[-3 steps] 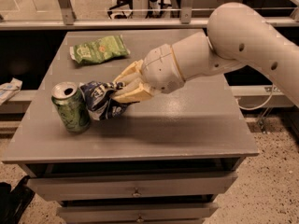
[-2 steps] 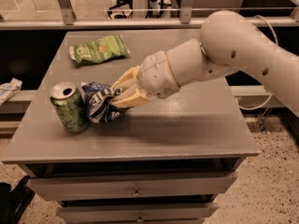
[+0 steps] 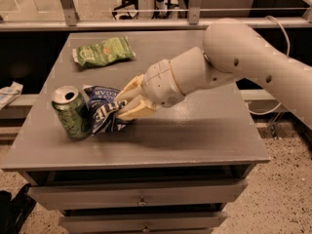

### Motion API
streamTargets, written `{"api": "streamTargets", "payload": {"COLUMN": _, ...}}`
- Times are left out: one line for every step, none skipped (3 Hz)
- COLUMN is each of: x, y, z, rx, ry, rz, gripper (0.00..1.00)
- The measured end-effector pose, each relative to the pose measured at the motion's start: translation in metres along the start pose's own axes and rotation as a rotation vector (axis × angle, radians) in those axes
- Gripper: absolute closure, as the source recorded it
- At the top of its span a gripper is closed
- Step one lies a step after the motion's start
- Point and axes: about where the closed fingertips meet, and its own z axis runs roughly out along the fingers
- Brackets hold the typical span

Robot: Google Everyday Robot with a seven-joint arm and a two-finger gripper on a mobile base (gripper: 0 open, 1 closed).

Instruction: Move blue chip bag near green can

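The blue chip bag is a crumpled navy foil bag with white lettering, resting on the grey table at the left front. Its left edge touches the green can, which stands slightly tilted at the table's left front with its silver top showing. My gripper comes in from the right on the cream arm. Its tan fingers are opening at the right end of the blue chip bag, down at the table surface.
A flat light green chip bag lies at the back left of the table. The table has drawers below its front edge. A metal rail runs behind the table. A white object lies off to the left.
My gripper has moved slightly down and toward the front with the blue chip bag, which now sits lower against the can. The can has not moved.
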Motion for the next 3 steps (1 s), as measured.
{"api": "streamTargets", "payload": {"x": 0.005, "y": -0.001, "z": -0.003, "rx": -0.018, "ry": 0.023, "rz": -0.008, "gripper": 0.06}}
{"api": "streamTargets", "payload": {"x": 0.016, "y": -0.008, "z": -0.018, "rx": -0.022, "ry": 0.06, "rz": -0.014, "gripper": 0.0}}
{"api": "streamTargets", "payload": {"x": 0.044, "y": -0.03, "z": -0.056, "rx": 0.012, "ry": 0.105, "rz": 0.026, "gripper": 0.0}}
